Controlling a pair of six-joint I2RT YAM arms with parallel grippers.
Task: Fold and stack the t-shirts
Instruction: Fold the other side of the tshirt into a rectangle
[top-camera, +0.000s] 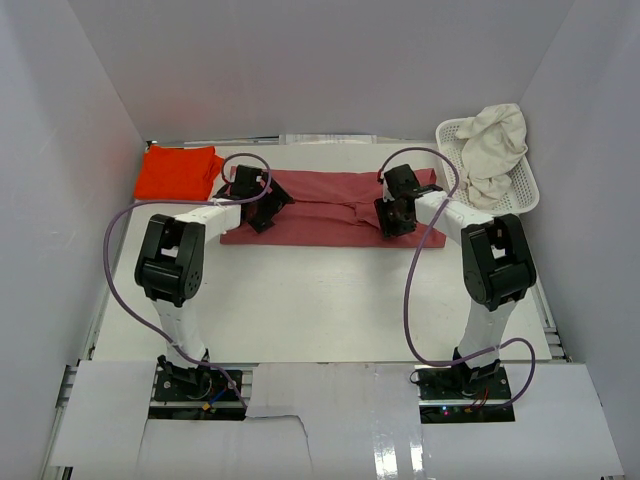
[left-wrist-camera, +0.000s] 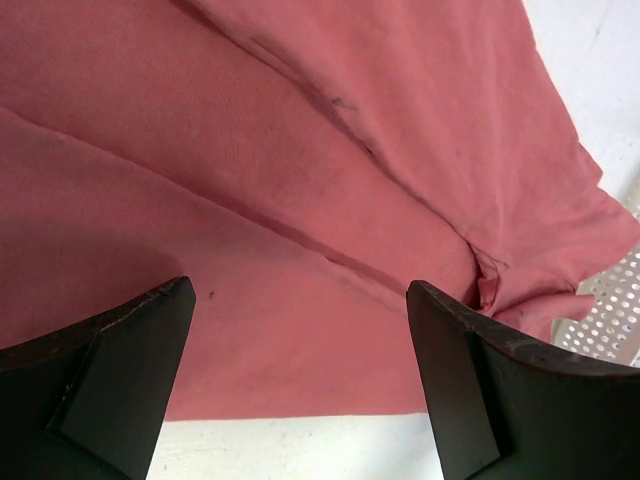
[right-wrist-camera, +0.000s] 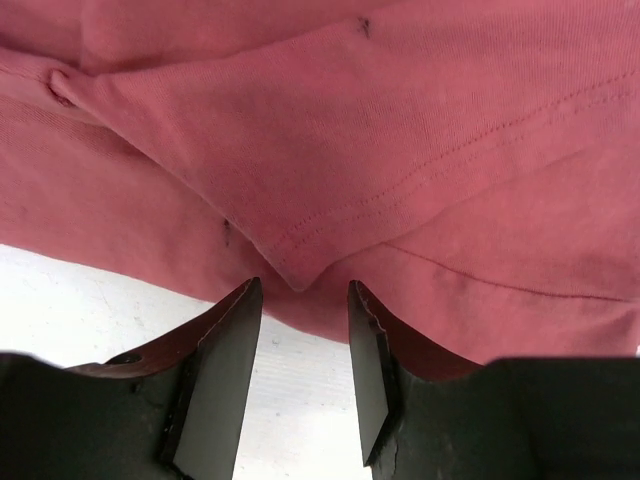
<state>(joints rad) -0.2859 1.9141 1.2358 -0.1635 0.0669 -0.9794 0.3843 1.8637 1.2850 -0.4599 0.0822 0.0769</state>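
The dusty rose-red t-shirt (top-camera: 330, 205) lies folded into a long strip across the back of the table. It fills the left wrist view (left-wrist-camera: 300, 180) and the right wrist view (right-wrist-camera: 400, 130). My left gripper (top-camera: 268, 212) hangs open over the strip's left end, its near edge between the jaws (left-wrist-camera: 300, 360). My right gripper (top-camera: 392, 218) is open with a narrower gap over the strip's right part, a sleeve corner just ahead of its jaws (right-wrist-camera: 303, 295). The folded orange-red t-shirt (top-camera: 178, 171) lies at the back left. The cream-white t-shirt (top-camera: 497, 148) lies crumpled in the basket.
The white lattice basket (top-camera: 528, 195) stands at the back right and shows at the edge of the left wrist view (left-wrist-camera: 610, 320). White walls enclose the table on three sides. Purple cables loop off both arms.
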